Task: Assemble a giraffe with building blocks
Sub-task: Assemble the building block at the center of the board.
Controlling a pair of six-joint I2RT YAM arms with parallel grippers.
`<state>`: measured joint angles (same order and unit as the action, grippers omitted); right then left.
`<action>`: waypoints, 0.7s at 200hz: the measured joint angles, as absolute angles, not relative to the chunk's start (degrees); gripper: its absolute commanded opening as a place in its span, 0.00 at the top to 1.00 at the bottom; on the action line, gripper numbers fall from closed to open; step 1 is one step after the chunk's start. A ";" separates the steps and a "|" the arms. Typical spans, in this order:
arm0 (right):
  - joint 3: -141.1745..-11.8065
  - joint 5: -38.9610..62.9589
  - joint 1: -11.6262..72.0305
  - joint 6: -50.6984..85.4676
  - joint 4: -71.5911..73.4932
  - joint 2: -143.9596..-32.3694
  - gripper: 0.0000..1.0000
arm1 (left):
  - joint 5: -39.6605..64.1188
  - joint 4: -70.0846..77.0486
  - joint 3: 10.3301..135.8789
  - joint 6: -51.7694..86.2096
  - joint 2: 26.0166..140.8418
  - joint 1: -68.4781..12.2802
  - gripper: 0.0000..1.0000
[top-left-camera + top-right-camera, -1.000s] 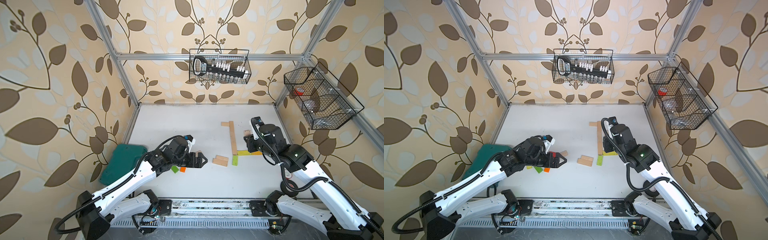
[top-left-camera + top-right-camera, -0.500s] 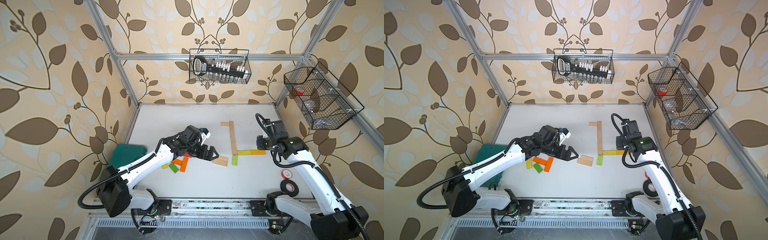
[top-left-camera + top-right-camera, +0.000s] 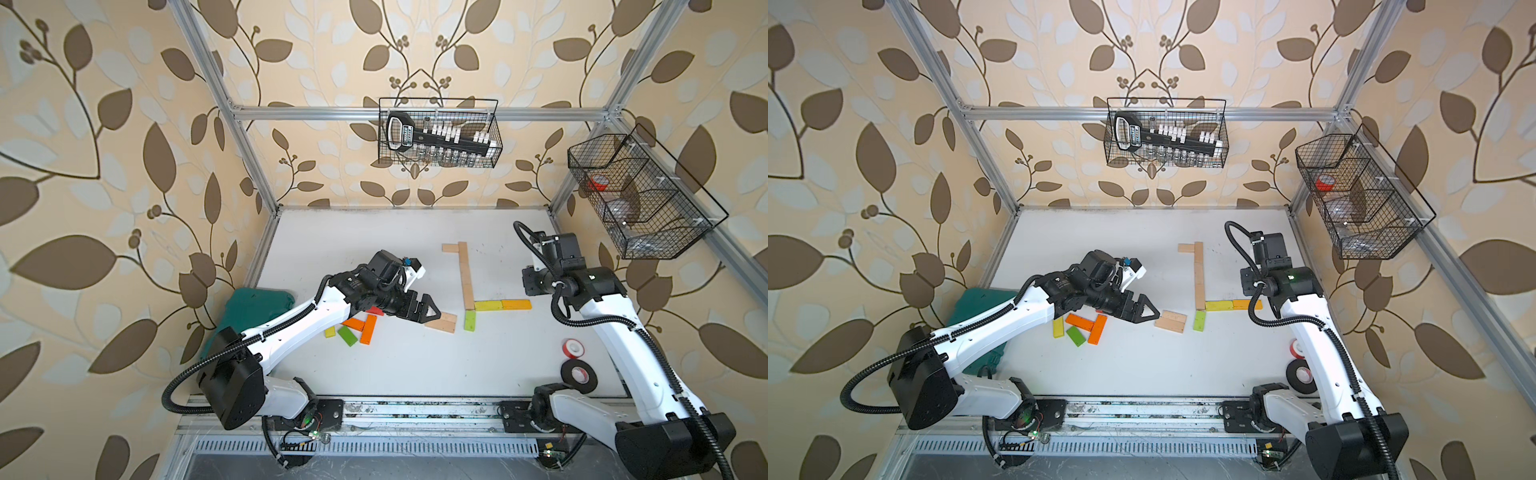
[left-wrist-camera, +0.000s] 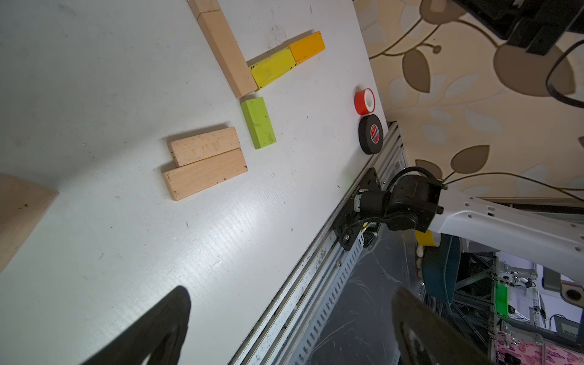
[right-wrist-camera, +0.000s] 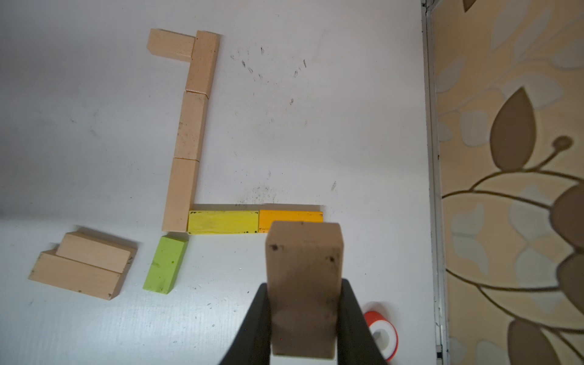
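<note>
The building blocks lie flat on the white table [image 3: 374, 249]. A column of pale planks [image 3: 466, 276] has a short pale block [image 3: 449, 248] at its far end. A yellow block [image 3: 487, 305], an orange block [image 3: 516, 304] and a green block [image 3: 470, 321] meet its near end. Two pale planks [image 3: 442, 322] lie side by side just ahead of my left gripper [image 3: 428, 312], which is open and empty. Loose orange, green, yellow and red blocks [image 3: 368, 329] lie under the left arm. My right gripper [image 5: 303, 316] is shut on a pale plank [image 5: 303, 278], held above the orange block [image 5: 290, 216].
A dark green case [image 3: 253, 307] sits at the table's left edge. A red tape roll [image 3: 573, 347] and a black tape roll [image 3: 578, 374] lie at the front right. Wire baskets hang on the back wall [image 3: 438, 133] and the right wall [image 3: 640, 195].
The left arm has reached right to the two pale planks, uncovering the coloured blocks. The right arm has drawn back to the right with its plank still held.
</note>
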<state>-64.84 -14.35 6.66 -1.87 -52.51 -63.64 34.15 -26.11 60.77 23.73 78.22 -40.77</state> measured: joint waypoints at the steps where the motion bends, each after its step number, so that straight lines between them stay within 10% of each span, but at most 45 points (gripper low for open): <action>1: -64.77 -14.41 6.66 -1.98 -52.49 -63.61 1.00 | 34.15 -26.11 60.77 23.73 78.22 -40.77 0.01; 140: -46.11 -13.61 5.72 -15.31 -53.45 -66.89 1.00 | 37.12 -24.08 59.68 24.21 78.17 -40.91 0.01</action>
<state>-46.11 -13.61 5.72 -15.31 -53.45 -66.89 37.12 -24.08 59.68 24.21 78.17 -40.91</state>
